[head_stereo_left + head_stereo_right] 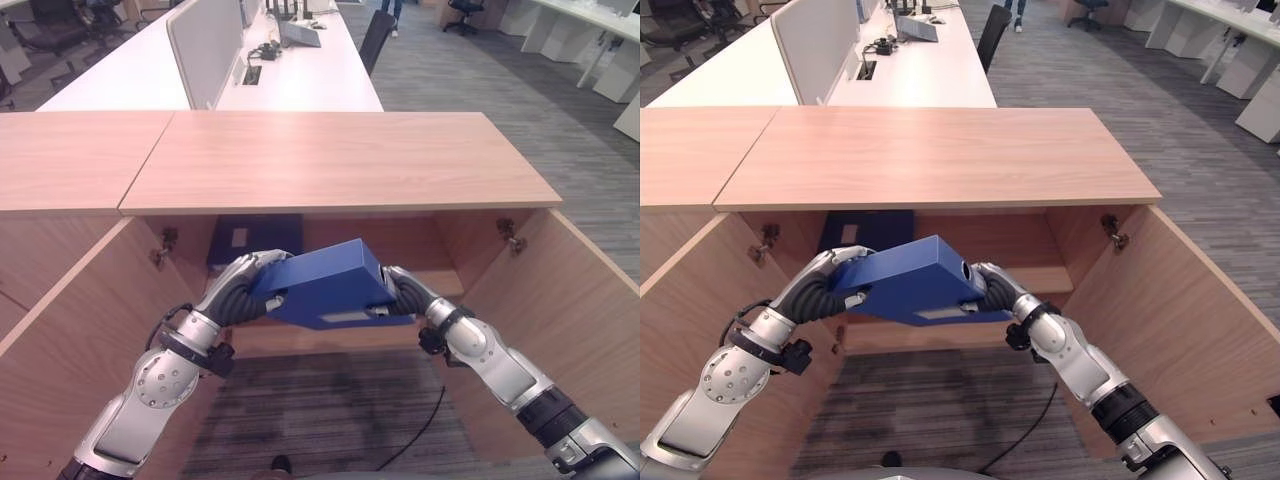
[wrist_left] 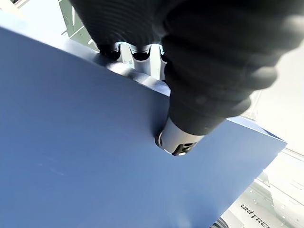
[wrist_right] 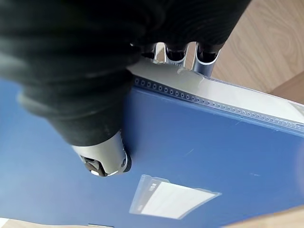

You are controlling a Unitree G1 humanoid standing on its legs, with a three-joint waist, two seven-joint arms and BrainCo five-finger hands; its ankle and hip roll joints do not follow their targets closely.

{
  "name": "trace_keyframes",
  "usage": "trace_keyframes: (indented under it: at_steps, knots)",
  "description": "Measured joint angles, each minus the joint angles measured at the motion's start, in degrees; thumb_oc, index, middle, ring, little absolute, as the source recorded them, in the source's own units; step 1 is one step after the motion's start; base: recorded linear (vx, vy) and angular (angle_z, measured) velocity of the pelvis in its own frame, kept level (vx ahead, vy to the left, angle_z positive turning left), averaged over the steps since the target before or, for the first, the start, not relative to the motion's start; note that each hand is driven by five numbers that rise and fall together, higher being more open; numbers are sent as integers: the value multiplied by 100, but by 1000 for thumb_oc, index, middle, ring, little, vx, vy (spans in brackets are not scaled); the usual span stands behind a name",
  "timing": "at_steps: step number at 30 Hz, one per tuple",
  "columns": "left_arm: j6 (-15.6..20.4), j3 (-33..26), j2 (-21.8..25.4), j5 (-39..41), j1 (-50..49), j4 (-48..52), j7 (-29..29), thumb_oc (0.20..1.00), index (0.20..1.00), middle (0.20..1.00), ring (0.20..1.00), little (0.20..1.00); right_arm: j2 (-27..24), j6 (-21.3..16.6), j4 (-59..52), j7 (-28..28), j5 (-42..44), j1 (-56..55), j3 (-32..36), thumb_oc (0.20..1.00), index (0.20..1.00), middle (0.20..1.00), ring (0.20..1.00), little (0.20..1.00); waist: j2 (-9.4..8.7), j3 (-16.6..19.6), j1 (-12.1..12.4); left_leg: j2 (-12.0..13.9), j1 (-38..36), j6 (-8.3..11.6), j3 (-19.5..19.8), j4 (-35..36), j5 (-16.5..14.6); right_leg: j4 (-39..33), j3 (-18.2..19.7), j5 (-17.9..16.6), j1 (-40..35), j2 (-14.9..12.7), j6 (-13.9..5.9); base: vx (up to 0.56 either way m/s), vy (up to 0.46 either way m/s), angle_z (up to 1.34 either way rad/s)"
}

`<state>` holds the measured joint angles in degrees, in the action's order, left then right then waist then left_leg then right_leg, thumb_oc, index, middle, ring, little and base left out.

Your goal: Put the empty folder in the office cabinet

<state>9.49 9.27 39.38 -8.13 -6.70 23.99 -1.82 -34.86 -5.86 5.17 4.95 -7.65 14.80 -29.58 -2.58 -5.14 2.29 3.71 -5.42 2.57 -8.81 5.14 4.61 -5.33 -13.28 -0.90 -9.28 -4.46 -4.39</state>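
Wooden cabinet (image 1: 340,160) stands open before me, doors swung wide, and another blue folder (image 1: 255,238) already rests inside at the back. I hold the task's folder (image 1: 325,285) in the air, tilted, just in front of the opening: the carrying step. Next I must let go with my left hand and hold it with my right alone. My left hand (image 1: 250,275) and right hand (image 1: 400,290) clamp its two ends, thumbs pressed on its face, fingers probably curled over the edges, mostly hidden.
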Motion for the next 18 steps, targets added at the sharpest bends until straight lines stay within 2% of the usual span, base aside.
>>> trace_keyframes:
  at_steps: [1,2,3,4,7,9,13,16,18]
  knots:
    - [-7,3,1,1,0,0,-5,200,200,200,200,200,0,2,10,24,34,0,-4,200,200,200,200,200,0,0,2,0,0,0,0,0,0,0,0,0,-1,0,0,0,0,0]
    - [-15,6,1,1,0,0,-23,300,300,300,300,300,-1,4,37,79,103,1,-14,200,200,200,200,200,-1,0,4,-1,-1,0,0,0,0,0,-1,0,-1,0,0,0,0,0]
    - [-38,13,2,1,0,0,-61,548,548,548,548,548,1,10,86,154,199,0,-37,200,200,200,200,200,-1,1,7,-1,0,0,1,0,0,0,-1,0,-1,0,0,0,0,0]
    - [-52,14,2,1,-1,-10,-109,1000,1000,1000,1000,1000,8,11,129,193,236,0,-54,200,200,200,200,200,-1,1,7,-1,-2,0,1,0,0,0,-1,0,-2,-1,0,0,0,0]
    - [-58,103,-58,253,-14,-125,-165,1000,1000,1000,1000,1000,25,23,405,433,619,-27,-214,200,200,200,200,200,-4,5,9,-4,-2,1,3,0,0,0,-2,0,-4,-1,0,0,0,0]
    - [60,201,-188,555,-26,-120,-216,1000,1000,1000,1000,1000,243,77,653,678,658,-203,-345,200,200,200,200,200,-3,5,14,-4,-3,1,5,0,0,0,-4,1,-6,-1,-1,0,0,0]
    - [63,85,-560,1023,-494,-210,-408,1000,1000,1000,1000,1000,418,214,941,822,658,-810,-365,200,200,200,200,200,11,3,14,-7,0,0,3,0,0,0,-5,2,-3,-5,-2,0,0,0]
    - [-88,-93,-816,1415,-791,-630,-511,1000,1000,1000,1000,1000,423,406,1315,872,656,-1136,-333,200,200,200,200,200,28,-2,11,0,4,0,6,1,0,-2,-10,23,0,-22,-26,-4,-13,-1]
    - [-117,-302,-1074,1646,-960,-922,-558,1000,1000,1000,1000,1000,469,408,1418,880,662,-1306,-135,200,200,200,200,200,65,10,-8,2,4,0,-3,2,0,-3,-9,27,6,-27,-31,-11,-38,-3]
